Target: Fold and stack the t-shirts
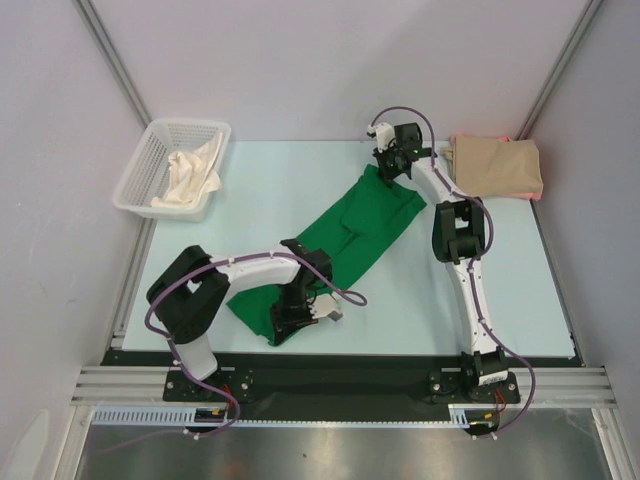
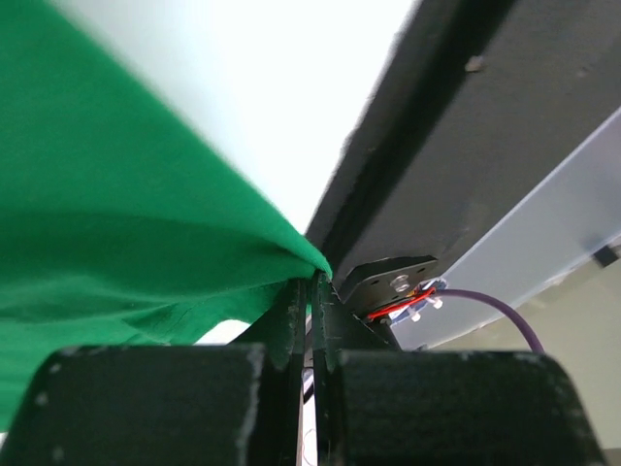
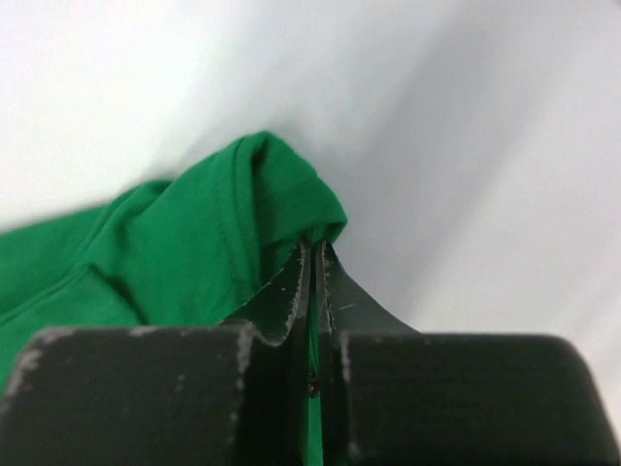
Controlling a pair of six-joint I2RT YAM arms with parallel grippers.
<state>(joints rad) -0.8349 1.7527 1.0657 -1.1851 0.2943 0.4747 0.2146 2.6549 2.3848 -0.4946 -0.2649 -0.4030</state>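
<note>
The left arm is folded at the elbow, its forearm reaching right and its wrist bent down. The left tool (image 1: pixel 300 318) is pinched tight on the near corner of the green t-shirt (image 1: pixel 370 220), and the fabric bunches to a point between its black fingers (image 2: pixel 291 320). The right arm stretches far out from its base. The right tool (image 1: pixel 392 170) points down and is clamped on the shirt's far end, with a rolled fold caught in its tip (image 3: pixel 315 248).

The green t-shirt lies on the pale surface (image 1: pixel 280 190), right of the white mesh basket (image 1: pixel 190 123). Its long axis runs on a diagonal from near-left to far-right. The knit is soft and matte, creased along its middle. Farther right of the basket sits a folded tan t-shirt (image 1: pixel 495 165), squarish, with a pink edge beneath it. A crumpled white cloth (image 1: pixel 190 175) lies in the basket.
</note>
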